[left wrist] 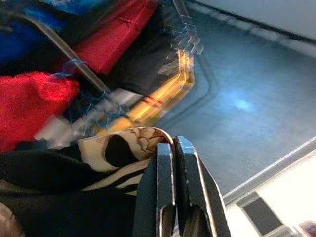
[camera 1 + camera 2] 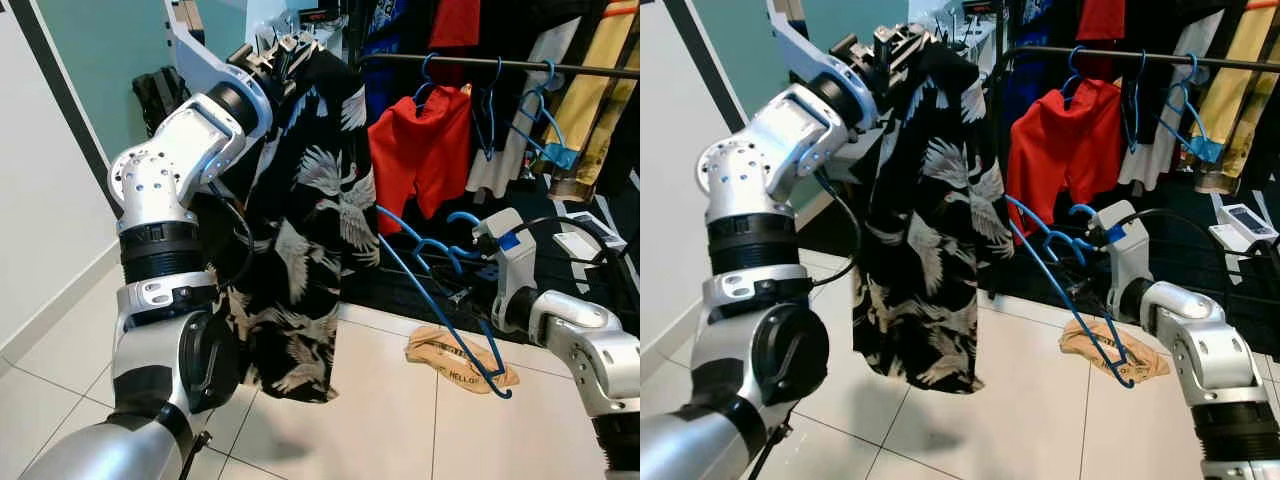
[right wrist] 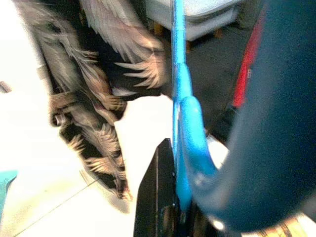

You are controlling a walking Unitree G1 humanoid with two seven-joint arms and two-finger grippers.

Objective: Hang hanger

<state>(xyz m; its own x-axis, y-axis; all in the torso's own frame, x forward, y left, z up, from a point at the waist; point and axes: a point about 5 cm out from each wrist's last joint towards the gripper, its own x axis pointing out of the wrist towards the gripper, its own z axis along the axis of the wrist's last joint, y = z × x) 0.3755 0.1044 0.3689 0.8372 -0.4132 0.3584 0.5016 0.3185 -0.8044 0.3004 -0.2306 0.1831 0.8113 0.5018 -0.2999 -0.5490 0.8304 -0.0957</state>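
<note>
A black shirt with a white crane print (image 2: 305, 230) hangs from my left gripper (image 2: 283, 50), raised high at the left; the gripper (image 1: 174, 163) is shut on the shirt's collar (image 1: 123, 148). My right gripper (image 2: 468, 238) is shut on a blue plastic hanger (image 2: 440, 300), held low at the right with its hook near the gripper and one arm reaching toward the shirt. The hanger (image 3: 181, 123) runs along the black finger (image 3: 158, 192) in the right wrist view. Behind stands a clothes rail (image 2: 500, 65).
On the rail hang a red shirt (image 2: 420, 150), spare blue hangers (image 2: 535, 110) and other clothes. A brown bag (image 2: 455, 358) lies on the tiled floor below the hanger. A white wall and a teal wall stand at the left.
</note>
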